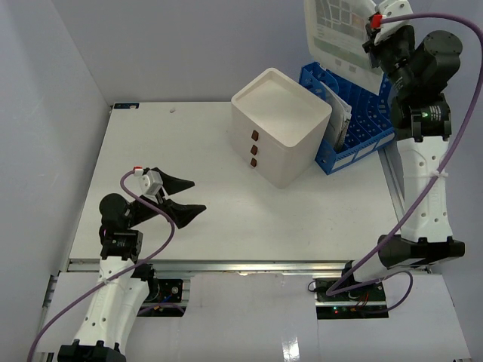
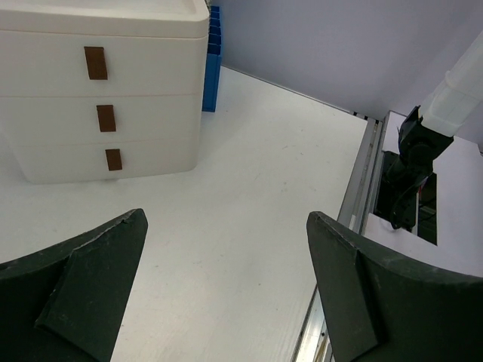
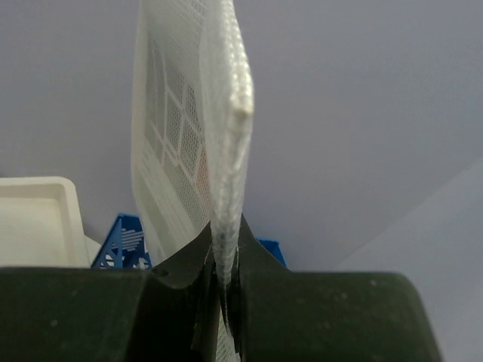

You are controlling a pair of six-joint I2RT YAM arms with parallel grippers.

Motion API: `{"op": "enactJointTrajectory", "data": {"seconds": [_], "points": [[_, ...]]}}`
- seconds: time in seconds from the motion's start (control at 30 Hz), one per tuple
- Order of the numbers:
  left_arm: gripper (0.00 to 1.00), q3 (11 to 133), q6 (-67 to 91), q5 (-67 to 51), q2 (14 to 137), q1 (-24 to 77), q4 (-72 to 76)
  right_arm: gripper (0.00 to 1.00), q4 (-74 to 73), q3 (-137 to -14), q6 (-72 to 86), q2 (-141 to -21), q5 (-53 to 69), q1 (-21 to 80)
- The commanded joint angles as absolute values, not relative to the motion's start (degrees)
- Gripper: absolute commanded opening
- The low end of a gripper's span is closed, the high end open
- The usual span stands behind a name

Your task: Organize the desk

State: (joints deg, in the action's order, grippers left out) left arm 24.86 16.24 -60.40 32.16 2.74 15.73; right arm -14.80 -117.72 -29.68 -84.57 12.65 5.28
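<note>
We see the desk [image 1: 226, 219] as a wide white top that fills the middle of the overhead view, with a metal rail [image 1: 226, 265] along its near edge. Toward its far side stands a white box [image 1: 281, 127] with three drawers. Just to the right of it, at the far right corner, is a blue file rack [image 1: 366, 124]. A thin booklet [image 1: 341, 119] leans in the rack, on the side nearest to the white box; we cannot read it.

The left gripper [image 1: 198, 194] hovers well above the left part of the desk, its jaws spread wide with nothing between them. In the left wrist view its two dark fingers [image 2: 90, 286] frame bare tabletop, and the white box [image 2: 106, 90] is ahead of them.

The right gripper [image 1: 371, 32] is raised high above the blue file rack. Its jaws are clenched on a white mesh pouch [image 1: 338, 32], flat and thin, gripped near one edge. In the right wrist view we see this pouch [image 3: 189, 136] edge-on, rising above the two pads [image 3: 185, 264] that pinch it.
</note>
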Motion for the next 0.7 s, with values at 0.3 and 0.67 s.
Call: {"op": "enactJointTrajectory", "data": {"seconds": [0.3,0.67], "points": [[0.98,22.4,16.0,-60.0,31.1,2.7,16.6,0.08,-7.1,-116.1,-32.6,-86.4,4.6,4.2],[0.98,22.5,16.0,-60.1,30.8,2.7,16.1,0.08,-8.6,-114.8,-31.1,-85.9,4.7,4.2]]}}
